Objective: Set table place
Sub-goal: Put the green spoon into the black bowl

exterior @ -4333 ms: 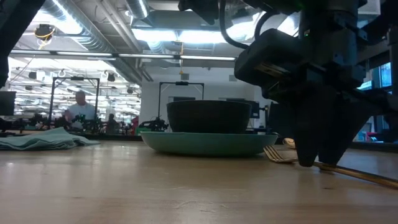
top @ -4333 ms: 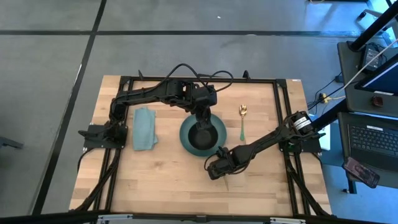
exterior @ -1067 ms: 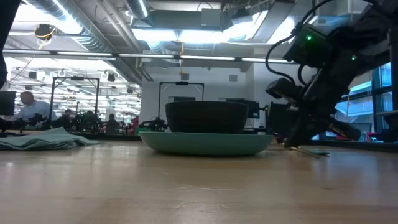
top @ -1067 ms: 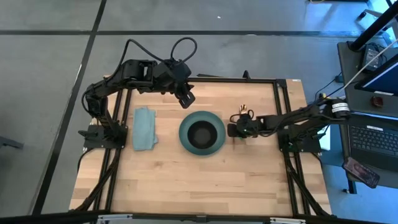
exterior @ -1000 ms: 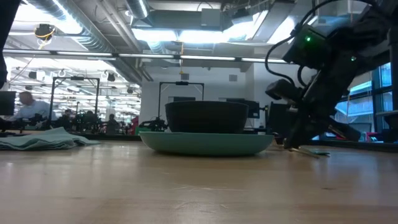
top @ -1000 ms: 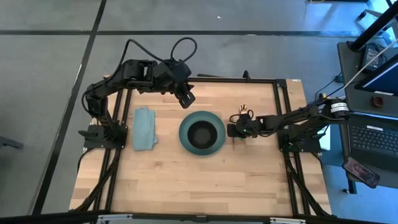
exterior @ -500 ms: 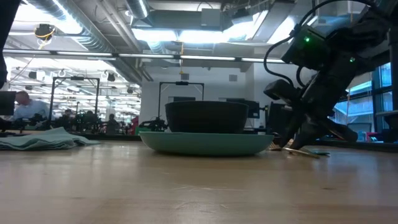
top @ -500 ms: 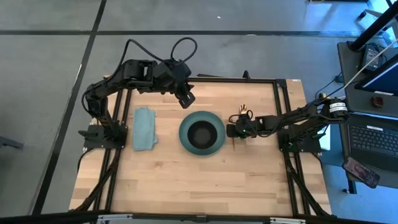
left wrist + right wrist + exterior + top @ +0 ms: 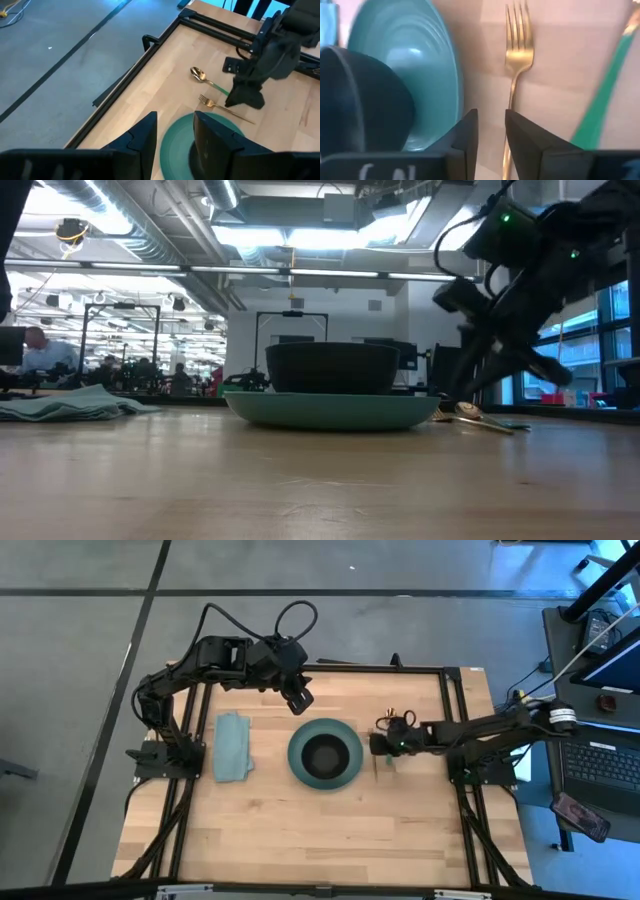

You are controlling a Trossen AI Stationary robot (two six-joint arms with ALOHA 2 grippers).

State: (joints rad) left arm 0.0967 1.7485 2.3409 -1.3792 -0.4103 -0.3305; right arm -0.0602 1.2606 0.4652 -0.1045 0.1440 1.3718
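Observation:
The teal plate lies at the table's middle with the black bowl standing in it. The folded teal napkin lies flat to the plate's left. The gold fork lies flat on the wood just right of the plate, with the teal-handled spoon beside it. My right gripper hangs a little above the fork's handle, fingers slightly apart and empty. My left gripper is open and empty, raised beyond the plate's far left rim.
The black rail frame runs around the wooden top. Bare wood spreads between the plate and the near edge. A laptop and a phone lie on a stand off the table's right side. People sit far off in the room.
My right gripper has risen off the table and drawn back a little toward the right edge. The fork has moved farther back, to lie beside the plate. My left arm has risen and moved back from over the plate.

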